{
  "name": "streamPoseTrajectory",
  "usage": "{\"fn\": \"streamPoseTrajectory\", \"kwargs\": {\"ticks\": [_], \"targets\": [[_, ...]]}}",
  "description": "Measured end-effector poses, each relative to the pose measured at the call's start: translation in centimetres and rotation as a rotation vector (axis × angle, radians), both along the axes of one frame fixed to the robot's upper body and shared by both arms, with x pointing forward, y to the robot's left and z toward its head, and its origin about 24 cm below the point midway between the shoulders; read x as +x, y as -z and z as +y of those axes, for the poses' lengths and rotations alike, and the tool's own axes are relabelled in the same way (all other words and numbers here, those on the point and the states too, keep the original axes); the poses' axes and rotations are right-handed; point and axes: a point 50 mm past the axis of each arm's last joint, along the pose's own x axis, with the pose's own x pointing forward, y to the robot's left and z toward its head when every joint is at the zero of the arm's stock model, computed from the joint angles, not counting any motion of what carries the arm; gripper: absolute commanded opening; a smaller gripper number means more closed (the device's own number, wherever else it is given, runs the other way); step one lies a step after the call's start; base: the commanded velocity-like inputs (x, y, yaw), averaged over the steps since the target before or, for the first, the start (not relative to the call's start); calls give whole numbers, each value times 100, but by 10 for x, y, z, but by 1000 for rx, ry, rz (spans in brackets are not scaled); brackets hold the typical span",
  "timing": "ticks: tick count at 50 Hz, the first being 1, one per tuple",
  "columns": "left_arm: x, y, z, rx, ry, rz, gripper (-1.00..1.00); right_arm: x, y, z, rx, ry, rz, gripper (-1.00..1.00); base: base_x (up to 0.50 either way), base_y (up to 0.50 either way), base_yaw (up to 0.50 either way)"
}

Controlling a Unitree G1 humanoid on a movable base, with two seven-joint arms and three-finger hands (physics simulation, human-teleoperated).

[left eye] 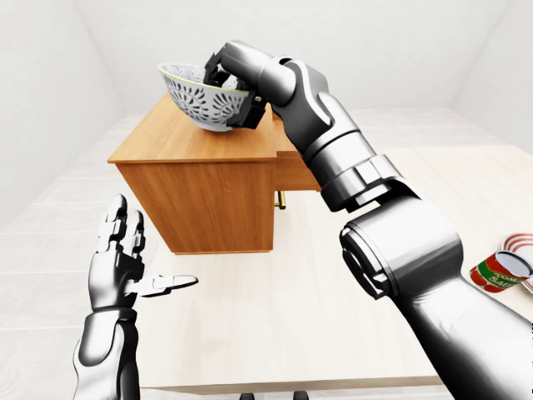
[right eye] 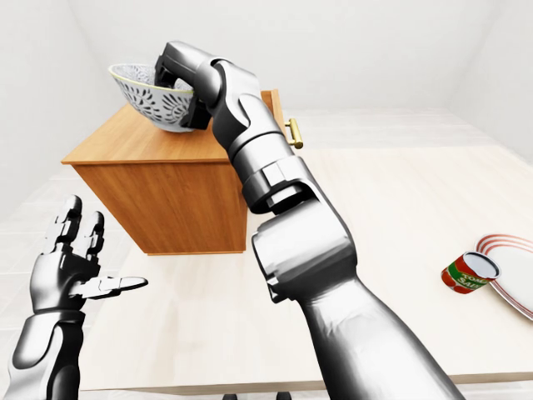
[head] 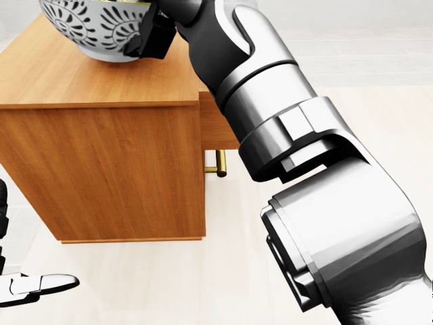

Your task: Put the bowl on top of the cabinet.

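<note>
The placing step is in hand. The right robot hand [left eye: 226, 79] pinches the near rim of the patterned bowl [left eye: 200, 98]: fingers hook over the lip into the bowl and the dark thumb part presses the outer wall beneath them. The bowl hangs to the left of and just below this hand, tilted so its rim slopes down toward the grip. Its foot is directly over the wooden cabinet [left eye: 196, 187], at or just above the top board. Whether it touches the wood, I cannot tell from these views.

The cabinet stands on the pale table [left eye: 283, 308], with a brass drawer handle [left eye: 281, 200] showing well below the right hand. The left robot hand [left eye: 125, 250] hovers far below and to the left, fingers spread, holding nothing. A red soup can [left eye: 500, 271] and a striped plate [right eye: 516, 279] lie close together, off toward the right edge of the table.

By my reading, the task is nearly done. The next move calls for levelling the bowl, settling its foot flat on the top board, then spreading the fingers and drawing the hand clear without dragging the rim.
</note>
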Motion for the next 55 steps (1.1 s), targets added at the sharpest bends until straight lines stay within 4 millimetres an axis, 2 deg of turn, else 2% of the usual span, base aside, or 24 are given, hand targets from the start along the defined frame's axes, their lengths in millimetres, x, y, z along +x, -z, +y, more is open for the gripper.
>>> {"fn": "streamPoseTrajectory", "kwargs": {"ticks": [6,18,27,34,55], "targets": [[1,1,0,0,0,3,100,1,4,0,-8,7,3,8,0,0,0],[2,1,0,1,0,6,100,2,7,0,-13,19,1,51,0,0,0],[3,2,0,1,0,10,100,3,8,-1,-9,26,3,72,0,0,0],[4,3,-1,1,0,14,100,3,7,-2,-7,29,-2,82,0,0,0],[5,4,-1,-1,1,21,100,2,1,-2,-9,30,-22,88,0,0,0]]}}
